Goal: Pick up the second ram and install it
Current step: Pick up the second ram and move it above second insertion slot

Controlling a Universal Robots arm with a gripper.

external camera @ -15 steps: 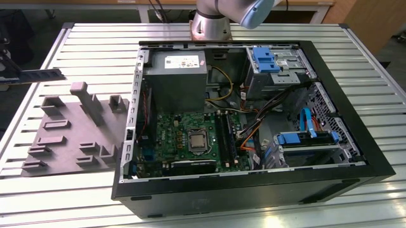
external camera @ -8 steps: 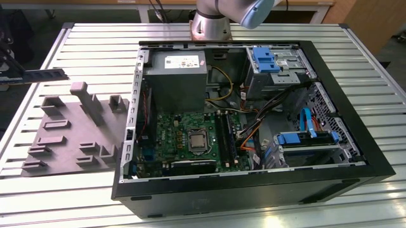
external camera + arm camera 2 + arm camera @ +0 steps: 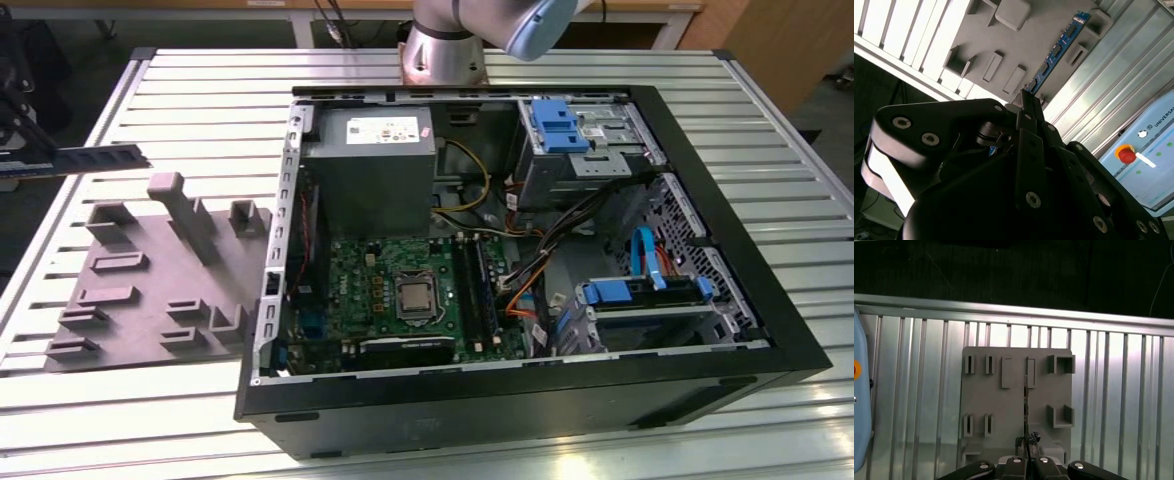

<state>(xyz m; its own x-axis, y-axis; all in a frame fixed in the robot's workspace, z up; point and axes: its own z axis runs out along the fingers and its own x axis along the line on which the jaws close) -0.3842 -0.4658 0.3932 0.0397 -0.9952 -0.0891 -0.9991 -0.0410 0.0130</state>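
The gripper [image 3: 1025, 100] was pinched shut on one end of the second ram [image 3: 1059, 47], and most of the thin stick poked out past its tips. In the exterior view the stick hung in the air over the grey fixture block [image 3: 134, 290], on the exterior view's left, well apart from the open computer case [image 3: 747, 250]. It touched nothing but the gripper. Since the grip was on one end only, the stick could probably tip or slide a little if the arm moved fast or jerked. If it came down too low, the long end might knock one of the upright posts [image 3: 171, 205] on the block. The case had a tall wall [image 3: 283, 200] on the side near the stick, so a low path could bump the stick there and twist it. Orange and yellow wires [image 3: 523, 285] lay just beside the long black slots [image 3: 477, 290] on the green board [image 3: 360, 270], and they might snag the stick. If the stick met a slot crooked, a hard push could bend it or hurt the board. If it slipped free, it would likely fall onto the block or the metal counter [image 3: 174, 420].
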